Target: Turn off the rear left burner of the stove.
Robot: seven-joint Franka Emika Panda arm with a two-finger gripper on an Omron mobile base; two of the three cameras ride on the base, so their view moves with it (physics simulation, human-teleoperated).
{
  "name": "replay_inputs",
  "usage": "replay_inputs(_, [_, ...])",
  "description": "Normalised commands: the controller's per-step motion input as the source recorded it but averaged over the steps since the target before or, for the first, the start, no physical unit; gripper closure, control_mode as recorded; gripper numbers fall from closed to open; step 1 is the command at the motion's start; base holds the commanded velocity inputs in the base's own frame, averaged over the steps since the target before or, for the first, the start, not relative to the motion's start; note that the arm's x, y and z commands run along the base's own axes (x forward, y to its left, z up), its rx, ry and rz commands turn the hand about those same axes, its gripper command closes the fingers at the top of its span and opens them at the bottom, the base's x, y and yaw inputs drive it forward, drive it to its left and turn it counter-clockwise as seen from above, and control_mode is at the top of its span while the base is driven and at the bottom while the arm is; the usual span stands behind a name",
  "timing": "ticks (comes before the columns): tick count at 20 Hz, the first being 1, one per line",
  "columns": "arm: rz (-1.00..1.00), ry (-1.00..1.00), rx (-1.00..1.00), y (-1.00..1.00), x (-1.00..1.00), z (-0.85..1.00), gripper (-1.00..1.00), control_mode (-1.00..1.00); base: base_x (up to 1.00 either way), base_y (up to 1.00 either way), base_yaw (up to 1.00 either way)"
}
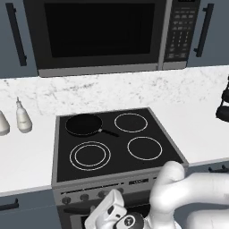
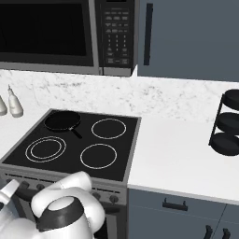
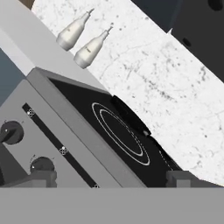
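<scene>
The stove is a black glass-top range with four round zones. Its rear left burner lies hidden under a black frying pan. A row of small dark knobs runs along the front panel. My hand hangs low in front of that panel, left of centre. In the hand view my gripper is open with nothing between its fingertips. Two knobs sit just ahead of the left fingertip, apart from it. The double-ring front left zone lies beyond them.
A black microwave hangs above the stove. Two pale bottles stand on the white counter to the left. A black tiered rack stands on the counter at the right. Grey cabinet drawers sit under that counter.
</scene>
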Motion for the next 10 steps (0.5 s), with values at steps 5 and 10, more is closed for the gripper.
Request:
replay_inputs(5, [0.03, 0.00, 0.01, 0.16, 0.02, -0.29, -1.00, -1.00, 0.00, 0.00, 0.00])
replay_inputs(10, [0.01, -0.05, 0.00, 0.00, 0.14, -0.18, -1.00, -1.00, 0.00, 0.00, 0.00])
